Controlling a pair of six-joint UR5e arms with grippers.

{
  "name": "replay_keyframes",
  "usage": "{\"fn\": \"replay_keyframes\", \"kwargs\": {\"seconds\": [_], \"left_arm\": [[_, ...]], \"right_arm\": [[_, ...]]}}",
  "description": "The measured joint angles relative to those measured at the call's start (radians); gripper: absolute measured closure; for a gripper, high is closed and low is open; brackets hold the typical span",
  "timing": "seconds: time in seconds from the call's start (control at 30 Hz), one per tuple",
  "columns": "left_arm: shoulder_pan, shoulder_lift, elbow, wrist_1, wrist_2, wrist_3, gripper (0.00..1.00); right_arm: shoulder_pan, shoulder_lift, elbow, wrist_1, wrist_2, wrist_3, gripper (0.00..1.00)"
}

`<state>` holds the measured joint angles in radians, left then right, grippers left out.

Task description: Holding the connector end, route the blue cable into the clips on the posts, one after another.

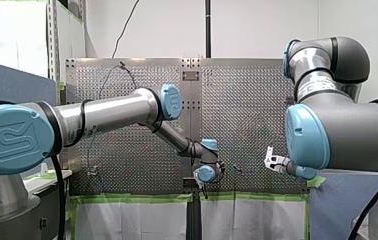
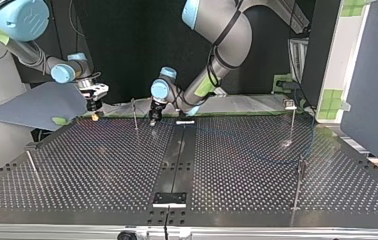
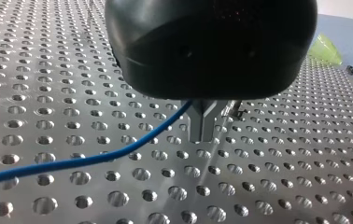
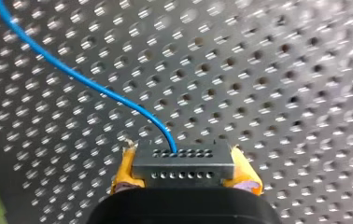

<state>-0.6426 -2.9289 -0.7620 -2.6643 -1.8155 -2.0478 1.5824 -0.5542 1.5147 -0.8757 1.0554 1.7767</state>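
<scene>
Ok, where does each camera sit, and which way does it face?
Front view: behind the arms, looking over the table; my left arm at left, my right arm at right.
Top view: across the table, facing the arms; sides crossed.
Left wrist view: along my left gripper, onto the table.
Right wrist view: along my right gripper, shut on the connector.
Both wrist views share the blue cable.
</scene>
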Motion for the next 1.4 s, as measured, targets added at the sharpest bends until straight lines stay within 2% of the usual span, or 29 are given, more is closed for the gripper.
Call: {"fn": "replay_keyframes", "kwargs": {"seconds": [0.1,0.3,0.33,0.37,0.4,0.43,0.67,0.7,0.77,0.8,0.83,0.87,0.93,1.4], "left_arm": [[-0.001,0.0,0.0,0.0,-0.001,0.0,1.0],[-0.003,0.001,0.0,0.0,0.003,0.0,1.0],[-0.004,0.002,0.0,0.0,0.007,0.001,0.94],[-0.005,0.002,0.0,-0.001,0.009,0.002,0.81],[-0.006,0.004,0.0,-0.001,0.011,0.004,0.81],[-0.007,0.006,0.0,-0.004,0.014,0.007,0.69],[-0.013,0.035,0.0,-0.045,0.015,0.044,0.69],[-0.013,0.039,0.0,-0.052,0.019,0.049,0.65],[-0.014,0.044,0.0,-0.071,0.02,0.062,0.52],[-0.014,0.046,0.0,-0.079,0.019,0.069,0.52],[-0.014,0.047,0.0,-0.09,0.016,0.079,0.39],[-0.015,0.048,0.0,-0.098,0.012,0.086,0.39],[-0.017,0.049,0.0,-0.115,0.002,0.102,0.0],[-0.047,0.05,0.0,-0.242,-0.12,0.229,0.0]], "right_arm": [[-0.001,0.011,-0.011,0.025,0.001,-0.018,1.0],[-0.001,0.016,-0.017,0.04,-0.001,-0.023,1.0],[-0.001,0.016,-0.018,0.04,-0.002,-0.023,1.0],[-0.001,0.016,-0.018,0.04,-0.002,-0.023,1.0],[0.0,0.016,-0.018,0.04,-0.002,-0.022,1.0],[0.0,0.016,-0.018,0.04,-0.002,-0.022,1.0],[0.002,0.016,-0.018,0.041,-0.003,-0.022,1.0],[0.003,0.016,-0.018,0.041,-0.003,-0.022,1.0],[0.003,0.016,-0.018,0.043,-0.003,-0.022,1.0],[0.003,0.016,-0.018,0.043,-0.003,-0.022,1.0],[0.003,0.016,-0.018,0.043,-0.003,-0.022,1.0],[0.003,0.016,-0.018,0.044,-0.003,-0.022,1.0],[0.004,0.016,-0.018,0.044,-0.003,-0.022,1.0],[0.007,0.017,-0.018,0.045,-0.003,-0.022,1.0]]}}
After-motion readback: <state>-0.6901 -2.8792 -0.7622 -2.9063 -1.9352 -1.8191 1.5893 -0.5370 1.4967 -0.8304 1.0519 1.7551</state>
